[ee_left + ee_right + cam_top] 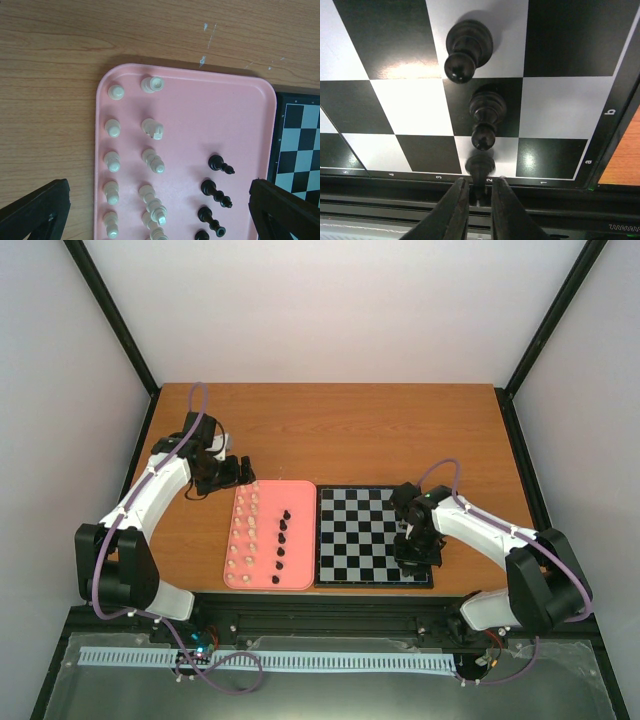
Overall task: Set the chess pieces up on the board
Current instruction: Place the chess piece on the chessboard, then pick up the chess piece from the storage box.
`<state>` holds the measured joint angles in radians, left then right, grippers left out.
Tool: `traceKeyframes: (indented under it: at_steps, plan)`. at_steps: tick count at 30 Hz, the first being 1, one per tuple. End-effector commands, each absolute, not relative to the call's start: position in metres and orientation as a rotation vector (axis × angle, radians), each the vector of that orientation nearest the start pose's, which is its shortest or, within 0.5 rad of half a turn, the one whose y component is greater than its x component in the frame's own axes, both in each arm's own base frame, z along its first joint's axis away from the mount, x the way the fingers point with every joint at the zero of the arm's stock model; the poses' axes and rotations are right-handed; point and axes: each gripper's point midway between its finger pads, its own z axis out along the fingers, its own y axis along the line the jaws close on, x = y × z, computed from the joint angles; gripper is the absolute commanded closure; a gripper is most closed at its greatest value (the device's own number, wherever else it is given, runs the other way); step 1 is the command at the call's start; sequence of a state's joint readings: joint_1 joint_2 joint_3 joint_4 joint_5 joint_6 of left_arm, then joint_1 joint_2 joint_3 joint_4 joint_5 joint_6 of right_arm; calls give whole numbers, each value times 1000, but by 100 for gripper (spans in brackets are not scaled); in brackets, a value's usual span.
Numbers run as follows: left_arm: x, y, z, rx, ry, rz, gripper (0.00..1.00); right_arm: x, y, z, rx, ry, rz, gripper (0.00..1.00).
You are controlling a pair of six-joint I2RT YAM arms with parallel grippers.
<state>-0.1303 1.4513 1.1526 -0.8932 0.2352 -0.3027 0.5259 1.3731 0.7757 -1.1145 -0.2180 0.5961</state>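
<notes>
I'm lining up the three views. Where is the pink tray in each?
Top external: pink tray left of centre, beside the board.
Left wrist: fills the middle, board at the right edge.
Right wrist: not in it; only board.
Shared landmark: the board.

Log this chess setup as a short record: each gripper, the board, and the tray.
left gripper: open, over the pink tray
right gripper: narrow gap around a dark piece at the board edge; grip unclear
on board: two standing black pieces in line with it
on tray: two columns of white pieces, one column of spare black pieces
</notes>
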Motion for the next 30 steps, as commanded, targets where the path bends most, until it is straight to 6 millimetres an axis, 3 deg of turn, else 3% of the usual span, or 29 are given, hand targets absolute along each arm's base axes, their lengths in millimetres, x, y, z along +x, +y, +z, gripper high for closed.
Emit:
traceKeyframes:
  at_steps: [1, 12, 15, 20, 25, 30]
  plan:
    - [327, -84, 141, -176, 2767, -437, 0, 126, 114, 46, 176, 3367, 175, 83]
    - [329, -84, 141, -175, 2770, -438, 0, 128, 116, 53, 158, 3357, 197, 76]
    - [328, -84, 140, -174, 2774, -438, 0, 133, 117, 69, 145, 3321, 213, 66]
    - [329, -85, 141, -174, 2771, -443, 0, 144, 122, 112, 147, 3249, 259, 53]
    - [329, -85, 142, -173, 2772, -440, 0, 170, 131, 154, 120, 3152, 293, 48]
    - [329, -84, 144, -171, 2768, -437, 0, 231, 165, 181, -5, 3020, 359, 45]
